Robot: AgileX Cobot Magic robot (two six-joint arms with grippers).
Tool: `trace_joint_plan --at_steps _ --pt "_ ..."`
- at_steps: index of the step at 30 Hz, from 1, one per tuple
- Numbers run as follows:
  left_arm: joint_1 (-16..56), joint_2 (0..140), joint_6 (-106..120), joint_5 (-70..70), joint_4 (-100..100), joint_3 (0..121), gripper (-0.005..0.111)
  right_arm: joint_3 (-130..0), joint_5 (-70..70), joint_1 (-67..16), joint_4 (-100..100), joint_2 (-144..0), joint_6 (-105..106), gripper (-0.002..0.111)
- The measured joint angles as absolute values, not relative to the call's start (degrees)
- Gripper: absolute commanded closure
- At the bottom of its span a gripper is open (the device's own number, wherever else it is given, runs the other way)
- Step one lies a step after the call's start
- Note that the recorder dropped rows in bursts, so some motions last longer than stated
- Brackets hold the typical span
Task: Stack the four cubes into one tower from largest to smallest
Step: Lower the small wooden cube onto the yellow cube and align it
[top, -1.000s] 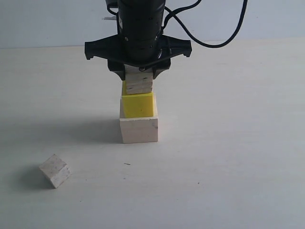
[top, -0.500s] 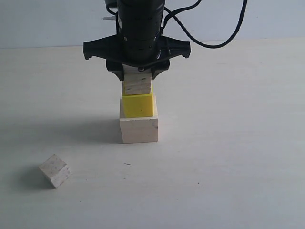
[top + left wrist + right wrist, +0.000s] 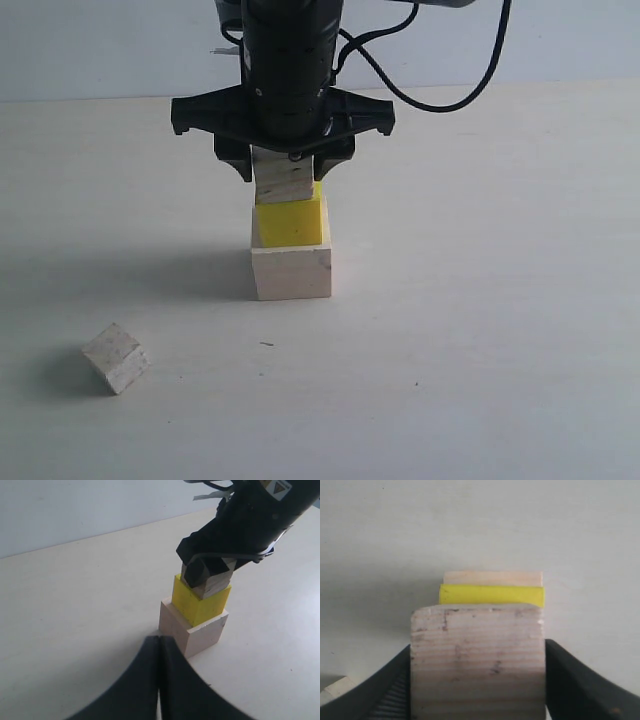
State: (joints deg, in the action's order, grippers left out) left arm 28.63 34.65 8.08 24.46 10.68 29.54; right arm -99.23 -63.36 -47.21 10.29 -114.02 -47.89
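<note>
The large pale wood cube (image 3: pixel 291 273) stands on the table with the bright yellow cube (image 3: pixel 290 223) on top of it. My right gripper (image 3: pixel 286 172) is part open around the layered-grain wood cube (image 3: pixel 284 181), with it at the yellow cube's top; whether they touch I cannot tell. From the right wrist view the grainy cube (image 3: pixel 477 660) fills the space between the fingers (image 3: pixel 580 682), with the yellow cube (image 3: pixel 491 594) beyond it. The smallest whitish cube (image 3: pixel 116 357) lies alone at the front left. My left gripper (image 3: pixel 159 645) is shut and empty, off to the side of the tower (image 3: pixel 196 615).
A black cable (image 3: pixel 440 90) loops from the right arm behind the tower. The pale table surface (image 3: pixel 480 300) stretches around the stack, bounded by a light wall (image 3: pixel 100 45) at the back.
The right gripper has come down with the grainy cube, closing the gap above the yellow cube. The whitish cube and the two stacked cubes have not moved.
</note>
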Motion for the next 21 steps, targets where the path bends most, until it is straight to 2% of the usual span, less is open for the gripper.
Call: trace_joint_plan --at_steps 21 --pt "28.6 34.6 8.1 24.5 10.7 29.5 0.107 -99.2 -63.4 -47.2 11.3 -114.0 -48.1 0.046"
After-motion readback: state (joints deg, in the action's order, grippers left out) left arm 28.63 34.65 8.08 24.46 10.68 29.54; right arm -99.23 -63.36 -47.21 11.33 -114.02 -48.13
